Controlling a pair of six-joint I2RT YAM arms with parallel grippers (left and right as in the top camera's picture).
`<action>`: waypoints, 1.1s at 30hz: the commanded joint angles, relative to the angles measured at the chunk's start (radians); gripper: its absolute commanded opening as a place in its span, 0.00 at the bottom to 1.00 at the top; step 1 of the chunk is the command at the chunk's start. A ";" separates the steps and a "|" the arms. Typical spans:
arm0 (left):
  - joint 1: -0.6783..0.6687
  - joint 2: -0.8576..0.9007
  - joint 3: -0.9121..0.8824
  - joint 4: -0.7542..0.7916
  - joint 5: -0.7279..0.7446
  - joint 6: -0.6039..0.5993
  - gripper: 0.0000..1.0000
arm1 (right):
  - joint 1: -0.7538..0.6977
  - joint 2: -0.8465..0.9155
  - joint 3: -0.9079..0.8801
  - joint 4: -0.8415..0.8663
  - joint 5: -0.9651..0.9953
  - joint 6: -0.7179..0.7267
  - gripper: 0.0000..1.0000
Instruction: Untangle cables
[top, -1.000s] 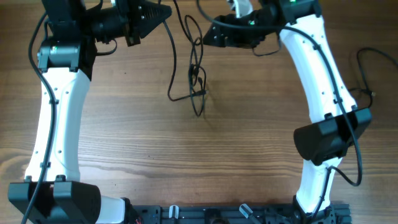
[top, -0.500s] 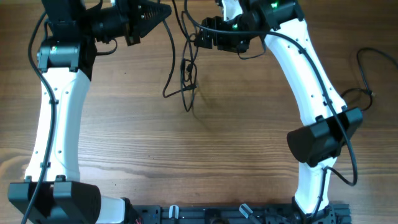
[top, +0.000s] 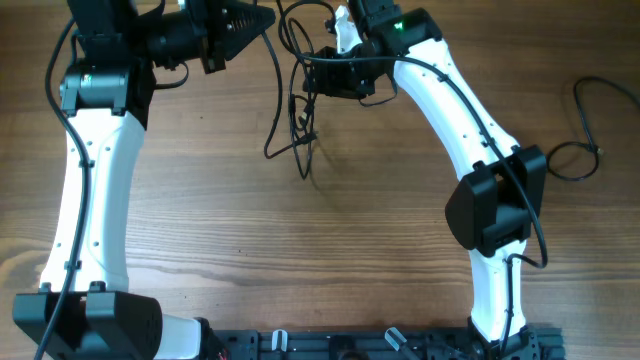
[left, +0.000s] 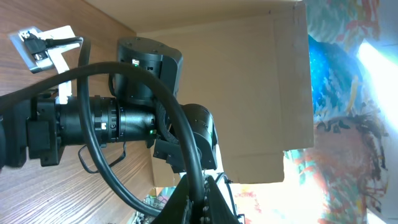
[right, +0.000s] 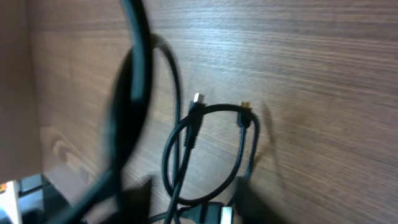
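Observation:
Thin black cables (top: 298, 125) hang in a tangled bunch at the table's far middle, their lower loops hanging above the wood. My left gripper (top: 268, 20) is raised at the far edge, shut on one black cable (left: 200, 180); in the left wrist view the left gripper (left: 203, 196) pinches that strand between its fingers. My right gripper (top: 308, 80) is right up against the bunch from the right. In the right wrist view its blurred fingers (right: 140, 199) stand apart either side of a cable loop (right: 186, 134) and two small plugs (right: 198, 98).
A separate black cable (top: 588, 125) lies at the table's right edge. A brown cardboard wall (left: 249, 93) stands behind the table. The right arm (left: 124, 118) shows close by in the left wrist view.
My right arm has swung left to the hanging bunch and its fingers have come closer together. The bunch shifted slightly left and up. The left arm has stayed put.

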 joint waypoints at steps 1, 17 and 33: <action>0.023 -0.002 0.010 0.006 0.035 0.020 0.04 | -0.035 0.018 -0.001 -0.010 0.058 0.014 0.12; 0.356 -0.002 0.010 -0.287 -0.120 0.293 0.04 | -0.354 0.017 -0.001 -0.262 0.346 -0.076 0.04; 0.263 -0.002 0.010 -0.576 -0.364 0.469 0.04 | -0.299 0.017 -0.001 -0.418 0.217 -0.306 0.04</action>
